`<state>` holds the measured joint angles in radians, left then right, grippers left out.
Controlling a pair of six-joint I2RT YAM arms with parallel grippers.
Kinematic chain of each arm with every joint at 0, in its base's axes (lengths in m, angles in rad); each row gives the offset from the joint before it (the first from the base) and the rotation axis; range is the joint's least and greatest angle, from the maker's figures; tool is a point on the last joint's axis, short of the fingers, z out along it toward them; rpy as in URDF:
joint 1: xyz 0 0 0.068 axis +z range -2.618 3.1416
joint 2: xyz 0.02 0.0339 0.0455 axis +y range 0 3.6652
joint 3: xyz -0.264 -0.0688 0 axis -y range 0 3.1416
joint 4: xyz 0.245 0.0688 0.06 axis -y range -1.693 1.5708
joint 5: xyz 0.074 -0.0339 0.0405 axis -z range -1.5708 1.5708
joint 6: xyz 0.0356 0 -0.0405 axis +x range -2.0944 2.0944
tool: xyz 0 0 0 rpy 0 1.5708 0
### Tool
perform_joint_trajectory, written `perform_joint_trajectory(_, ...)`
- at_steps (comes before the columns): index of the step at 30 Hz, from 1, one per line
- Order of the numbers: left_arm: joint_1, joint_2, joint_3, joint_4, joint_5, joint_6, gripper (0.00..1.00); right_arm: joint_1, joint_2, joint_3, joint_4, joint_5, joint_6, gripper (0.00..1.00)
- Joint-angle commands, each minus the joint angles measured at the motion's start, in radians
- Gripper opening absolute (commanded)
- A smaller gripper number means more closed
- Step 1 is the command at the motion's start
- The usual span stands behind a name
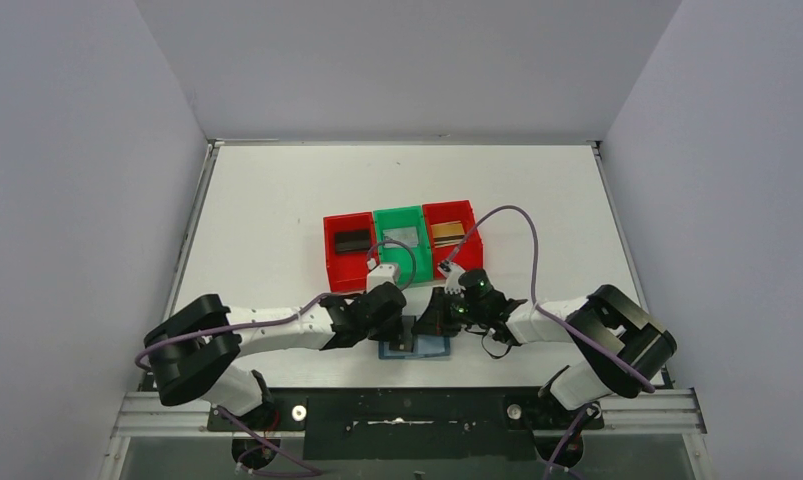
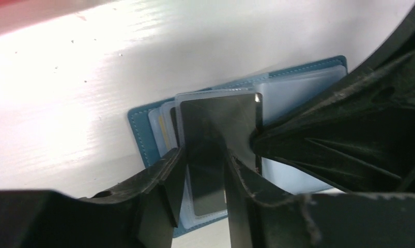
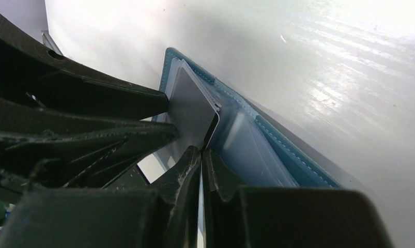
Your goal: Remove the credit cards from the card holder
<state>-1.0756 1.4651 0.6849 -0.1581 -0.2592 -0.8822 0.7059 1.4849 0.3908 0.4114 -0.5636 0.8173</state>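
Work is judged to be at the pull-out step for one more card. A black card [image 1: 352, 241] is seen in the left red bin [image 1: 347, 277], a silver card [image 1: 400, 236] in the green bin [image 1: 397, 211], and a gold-brown card [image 1: 447, 231] in the right red bin [image 1: 476, 236], so much of the job looks done.

The card holder [image 2: 142, 135] is laid open on the table [image 1: 277, 200], close to the near edge, where the two arms meet. A dark grey card [image 2: 215, 129] is tucked partly in one of its clear pockets, with its right long edge sticking out a little.

The left gripper [image 2: 204, 155] is held with its fingers apart, and the grey card is seen in the gap, one finger by its left long side, the other over the middle of its face. Whether the card is touched by them cannot be told. The right gripper [image 3: 201, 155] is held with its fingers together, tips down on the holder, at the right long edge of the grey card, about midway along. Nothing can be made out between them.

Next, it is thought, the right fingers must draw the card out by its right edge, while the holder is kept pinned so it is not dragged along
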Motion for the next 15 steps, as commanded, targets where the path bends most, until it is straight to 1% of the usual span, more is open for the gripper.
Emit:
perform_joint_trajectory(1,-0.003,0.084,0.013,-0.062,-0.031,-0.054,0.28,0.002,-0.017,0.016,0.058,-0.007,-0.002,0.04)
perform_joint_trajectory(3,-0.008,0.095,0.007,-0.08,-0.044,-0.07,0.23,-0.003,-0.026,0.005,0.07,-0.002,0.014,0.03)
perform_joint_trajectory(6,-0.013,0.099,-0.001,-0.097,-0.058,-0.086,0.19,-0.016,-0.05,-0.015,0.075,0.014,0.041,0.02)
perform_joint_trajectory(13,-0.014,0.097,-0.015,-0.099,-0.065,-0.095,0.16,-0.045,-0.09,-0.066,0.089,0.017,0.094,0.01)
perform_joint_trajectory(15,-0.015,0.096,-0.012,-0.099,-0.065,-0.094,0.16,-0.05,-0.101,-0.078,0.084,0.028,0.106,0.03)
